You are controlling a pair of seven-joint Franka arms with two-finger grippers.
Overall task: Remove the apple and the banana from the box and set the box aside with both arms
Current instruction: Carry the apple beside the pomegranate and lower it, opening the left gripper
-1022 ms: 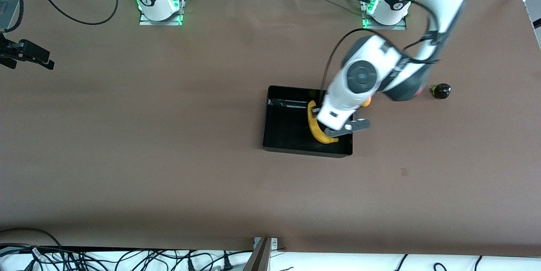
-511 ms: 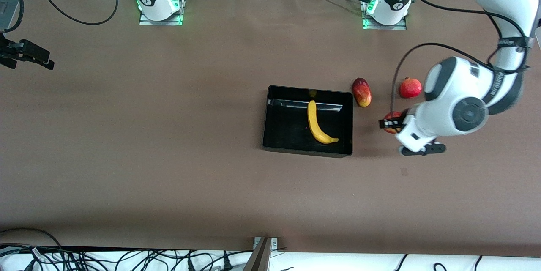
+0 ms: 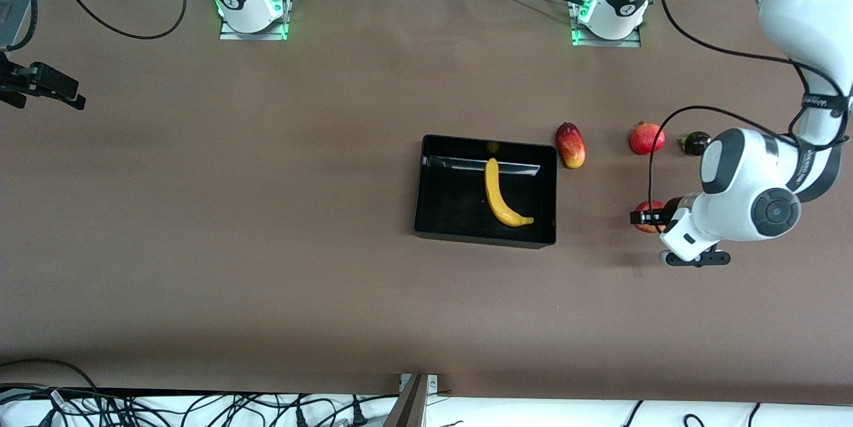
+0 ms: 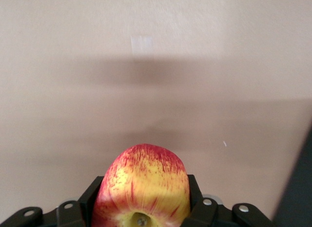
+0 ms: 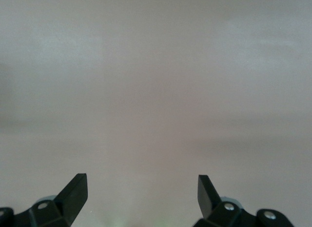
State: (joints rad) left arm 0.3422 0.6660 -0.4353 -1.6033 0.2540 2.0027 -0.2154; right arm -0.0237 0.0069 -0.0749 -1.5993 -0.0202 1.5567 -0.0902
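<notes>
The apple (image 3: pixel 647 216), streaked red and yellow, sits between the two fingers of the left gripper (image 3: pixel 645 217), toward the left arm's end of the table (image 3: pixel 266 214). In the left wrist view the apple (image 4: pixel 141 187) fills the space between the black fingers (image 4: pixel 90 200), and both of them press on its sides, so the claw is closed around the fruit as far as the fruit lets it. The apple is lifted above the brown surface. The banana (image 3: pixel 501 193) lies inside the black box (image 3: pixel 433 214), which stands near the middle of the table; the fruit is curved and yellow, and it lies along the bottom in the half of the box toward the left arm's end. Just beside the box, toward that same end and near its corner farther from the front camera, the oblong mango (image 3: pixel 571 145) lies on the table. More toward the left arm's end I see the round red pomegranate (image 3: pixel 646 138), and near it a small dark round fruit (image 3: pixel 695 142) which is partly covered by the left arm. The apple is nearer to the front camera than these three. The right gripper (image 5: pixel 142 193) appears at the left edge of the front view; its wrist view shows its two fingers (image 5: pixel 75 190) spread well apart, holding nothing, above bare table.
</notes>
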